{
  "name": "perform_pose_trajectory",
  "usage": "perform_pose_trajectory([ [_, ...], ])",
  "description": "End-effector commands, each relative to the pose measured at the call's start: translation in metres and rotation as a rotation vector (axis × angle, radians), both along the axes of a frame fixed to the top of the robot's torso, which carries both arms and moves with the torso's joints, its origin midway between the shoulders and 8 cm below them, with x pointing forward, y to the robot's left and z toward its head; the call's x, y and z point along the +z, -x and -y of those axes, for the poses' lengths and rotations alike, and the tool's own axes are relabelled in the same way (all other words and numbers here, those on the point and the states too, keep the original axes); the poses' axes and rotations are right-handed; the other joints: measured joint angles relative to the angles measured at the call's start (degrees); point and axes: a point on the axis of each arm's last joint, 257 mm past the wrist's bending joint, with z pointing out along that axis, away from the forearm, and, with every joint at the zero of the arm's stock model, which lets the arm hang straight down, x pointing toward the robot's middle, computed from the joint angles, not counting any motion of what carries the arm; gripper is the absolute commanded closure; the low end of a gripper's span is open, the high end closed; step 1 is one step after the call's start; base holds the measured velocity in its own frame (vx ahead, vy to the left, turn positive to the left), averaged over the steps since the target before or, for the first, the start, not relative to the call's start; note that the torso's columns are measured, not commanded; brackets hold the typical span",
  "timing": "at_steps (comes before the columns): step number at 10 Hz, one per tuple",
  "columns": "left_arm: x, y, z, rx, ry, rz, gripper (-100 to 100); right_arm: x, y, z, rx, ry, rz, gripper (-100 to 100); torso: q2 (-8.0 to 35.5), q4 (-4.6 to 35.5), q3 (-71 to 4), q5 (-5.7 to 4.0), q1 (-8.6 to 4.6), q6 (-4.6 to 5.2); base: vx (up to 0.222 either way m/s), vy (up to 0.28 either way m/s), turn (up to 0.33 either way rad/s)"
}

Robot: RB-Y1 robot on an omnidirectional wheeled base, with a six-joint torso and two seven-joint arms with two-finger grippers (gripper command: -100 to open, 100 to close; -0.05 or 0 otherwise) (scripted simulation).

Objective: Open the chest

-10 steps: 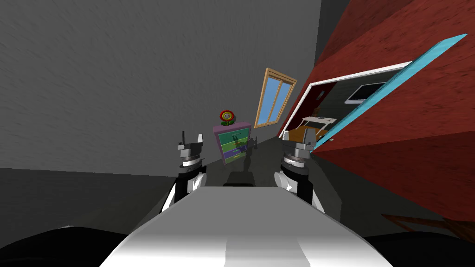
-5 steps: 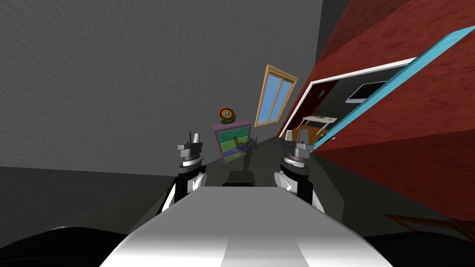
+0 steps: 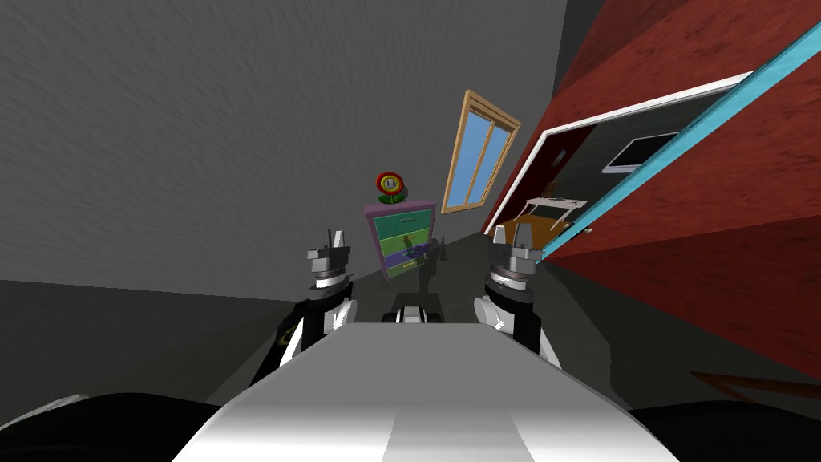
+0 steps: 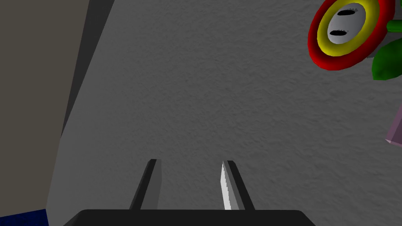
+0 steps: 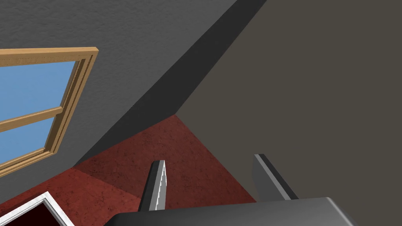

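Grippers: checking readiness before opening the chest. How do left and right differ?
The left gripper holds its fingers closer together than the right gripper. In head view the left gripper sits left of the chest, the right gripper right of it. Both are empty, short of the chest.

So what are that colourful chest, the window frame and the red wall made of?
The chest looks painted and matte: flat purple casing, green and purple drawer fronts, no grain, so the material stays open. The window frame looks like light wood: tan, moulded profile. The red wall seems rough plaster: mottled, finely veined.
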Motion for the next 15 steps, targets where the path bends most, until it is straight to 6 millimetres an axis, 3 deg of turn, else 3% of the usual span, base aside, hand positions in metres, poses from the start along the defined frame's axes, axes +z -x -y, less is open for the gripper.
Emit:
perform_pose_trajectory([
  [1, -0.005, -0.005, 0.005, -0.024, -0.055, -0.034, -100, 0.0, 0.0, 0.0, 0.0, 0.0, -0.001, 0, 1.87, 1.87, -3.98, -0.01, -0.05, 0.0, 0.057, -0.036, 0.023],
  [6, -0.022, -0.02, 0.003, -0.037, -0.12, -0.137, -100, 0.0, 0.0, 0.0, 0.0, 0.0, -0.001, 0, 2.66, 2.68, -5.39, -0.02, -0.06, 0.0, 0.113, -0.071, 0.03],
  [15, -0.059, -0.042, -0.027, 0.021, -0.08, -0.32, -100, 0.0, 0.0, 0.0, 0.0, 0.0, -0.001, 0, 2.72, 2.7, -5.35, -0.02, -0.04, 0.0, 0.125, -0.096, 0.036],
])
